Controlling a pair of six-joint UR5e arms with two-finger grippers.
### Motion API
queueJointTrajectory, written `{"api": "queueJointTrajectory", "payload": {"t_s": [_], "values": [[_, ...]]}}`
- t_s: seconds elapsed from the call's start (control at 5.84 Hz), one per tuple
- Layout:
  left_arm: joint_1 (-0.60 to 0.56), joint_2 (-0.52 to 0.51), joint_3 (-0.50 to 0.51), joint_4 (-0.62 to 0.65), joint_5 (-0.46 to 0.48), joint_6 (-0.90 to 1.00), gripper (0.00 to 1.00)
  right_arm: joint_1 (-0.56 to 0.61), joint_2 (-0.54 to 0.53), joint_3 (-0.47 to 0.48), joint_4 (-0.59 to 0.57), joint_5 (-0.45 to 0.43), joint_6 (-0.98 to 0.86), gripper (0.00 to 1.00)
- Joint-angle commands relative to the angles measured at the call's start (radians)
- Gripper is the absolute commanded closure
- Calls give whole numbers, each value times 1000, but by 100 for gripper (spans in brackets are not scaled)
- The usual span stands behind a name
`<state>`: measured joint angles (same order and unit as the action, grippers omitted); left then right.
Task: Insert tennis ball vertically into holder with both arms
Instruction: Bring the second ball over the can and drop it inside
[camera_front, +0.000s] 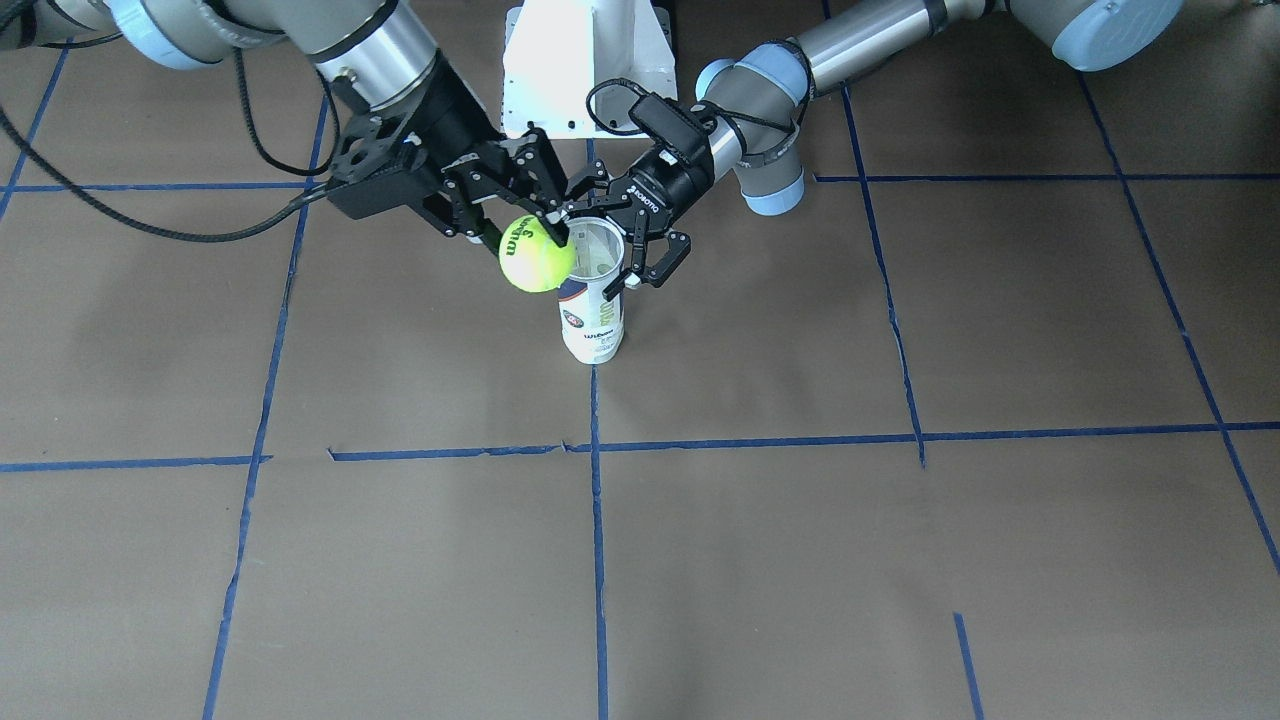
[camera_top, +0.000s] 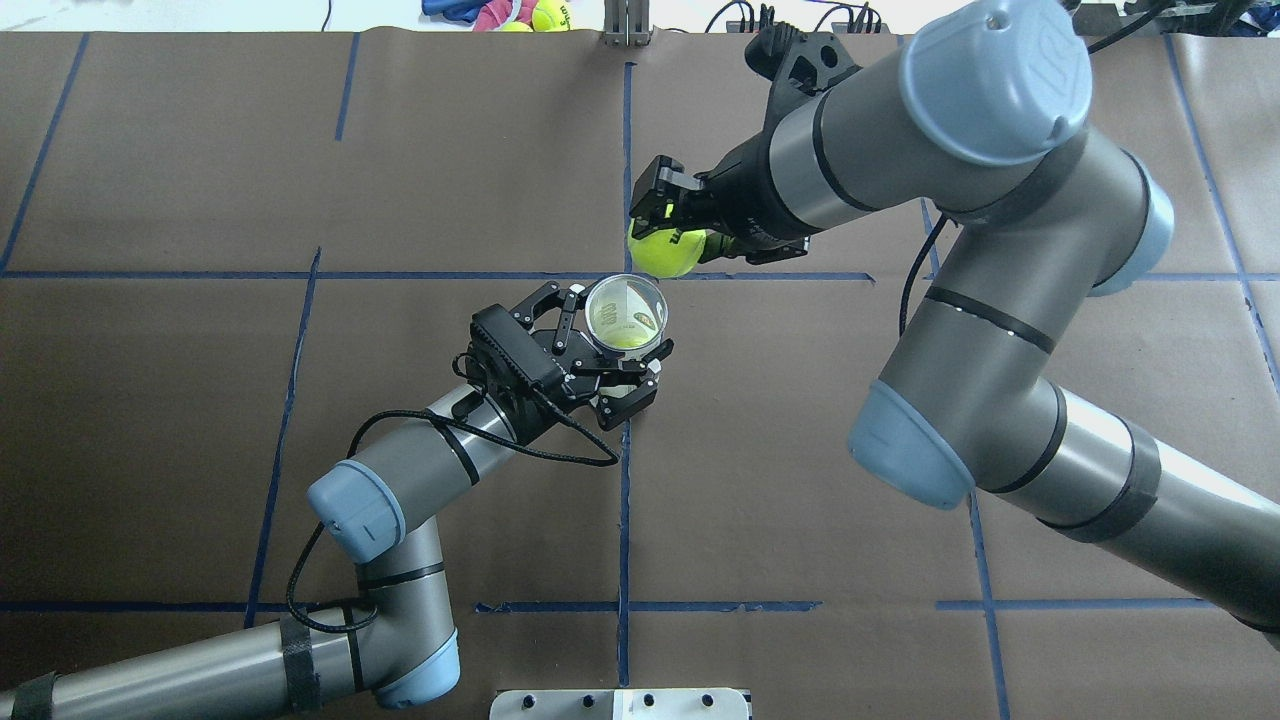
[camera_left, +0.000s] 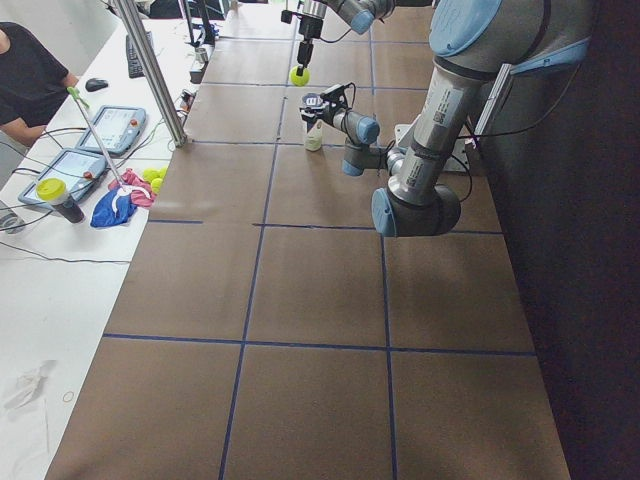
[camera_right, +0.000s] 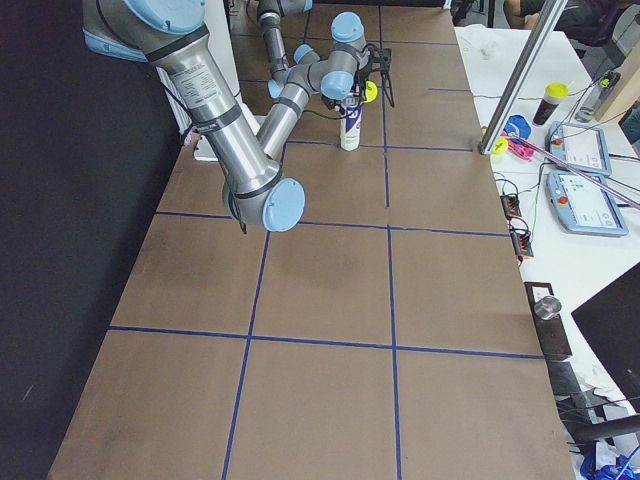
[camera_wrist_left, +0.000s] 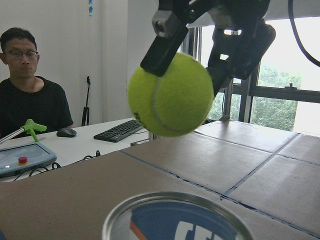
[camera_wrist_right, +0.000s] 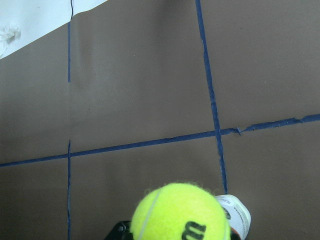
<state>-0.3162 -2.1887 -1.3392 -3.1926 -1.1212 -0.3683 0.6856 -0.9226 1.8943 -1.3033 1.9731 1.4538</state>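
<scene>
The tennis ball (camera_front: 537, 257) is yellow-green with black Wilson print. My right gripper (camera_front: 525, 240) is shut on it and holds it in the air. The ball sits just beside the mouth of the holder (camera_front: 592, 305), on the side away from the robot, at about rim height or a little above. The holder is a Wilson can standing upright on the table. My left gripper (camera_front: 620, 238) is shut around its upper part. From overhead the ball (camera_top: 663, 255) lies just beyond the can's rim (camera_top: 625, 315). In the left wrist view the ball (camera_wrist_left: 171, 95) hangs above and beyond the rim (camera_wrist_left: 175, 220).
The white pedestal base (camera_front: 585, 60) stands behind the holder on the robot's side. Spare tennis balls and a cloth (camera_top: 540, 15) lie at the far table edge. An operator (camera_wrist_left: 25, 95) sits at a side desk with tablets. Blue tape lines cross the brown table.
</scene>
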Motion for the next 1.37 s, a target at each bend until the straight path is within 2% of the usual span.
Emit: {"api": "queueJointTrajectory", "payload": {"t_s": [0.0,0.17,0.69,0.86,1.2], "values": [[-3,4,2,0,0,0,4,-58,10,3,-5,-66,14,94],[-3,4,2,0,0,0,4,-67,8,5,-5,-69,14,71],[-3,4,2,-1,0,-1,4,-93,8,40,-74,-69,14,37],[-1,3,2,-1,0,-3,4,-94,10,40,-74,-71,13,30],[-1,4,2,-1,0,-3,4,-94,14,34,-74,-72,13,23]]}}
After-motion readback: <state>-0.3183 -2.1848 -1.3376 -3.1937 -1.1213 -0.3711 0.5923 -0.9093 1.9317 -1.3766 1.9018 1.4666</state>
